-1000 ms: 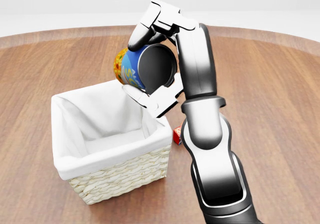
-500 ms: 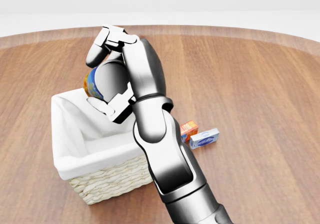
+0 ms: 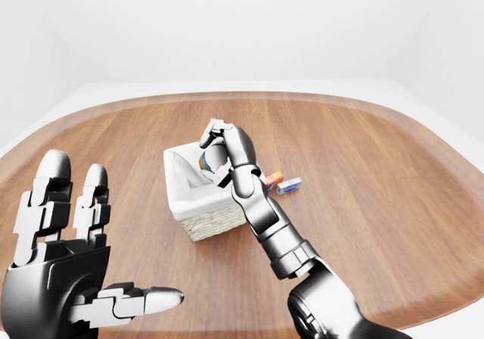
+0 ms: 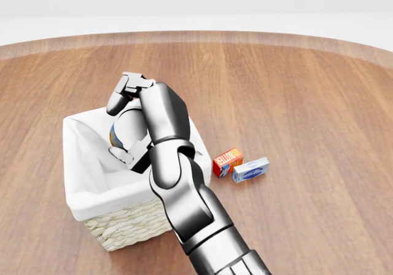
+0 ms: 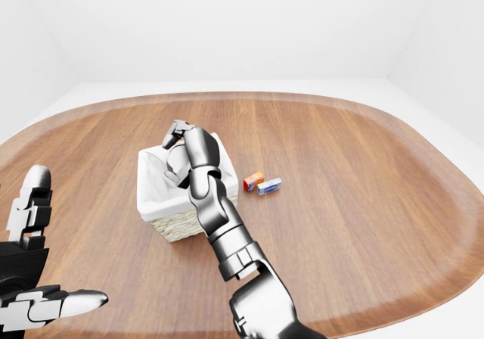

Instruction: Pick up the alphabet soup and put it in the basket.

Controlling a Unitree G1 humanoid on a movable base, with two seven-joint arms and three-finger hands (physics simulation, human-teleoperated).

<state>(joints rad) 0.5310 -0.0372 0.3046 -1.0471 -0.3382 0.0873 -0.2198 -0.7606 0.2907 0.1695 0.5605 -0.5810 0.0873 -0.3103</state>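
The alphabet soup can (image 4: 118, 134), blue and orange with a grey end, is held in my right hand (image 4: 123, 127), whose fingers close round it. The hand and can are above the opening of the white-lined wicker basket (image 4: 138, 216), at the centre left of the head view. The can is mostly hidden by the hand. My right arm reaches in from the bottom of the view over the basket's front rim. My left hand (image 3: 83, 278) is open and empty at the bottom left of the left-eye view, far from the basket.
A small red box (image 4: 228, 162) and a blue-white box (image 4: 250, 170) lie on the wooden table (image 4: 307, 103) just right of the basket. The round table's edge curves across the top of the head view.
My right hand has carried the can left and down, from above the basket's right rim to above the basket's opening. The two small boxes have come into view behind the arm.
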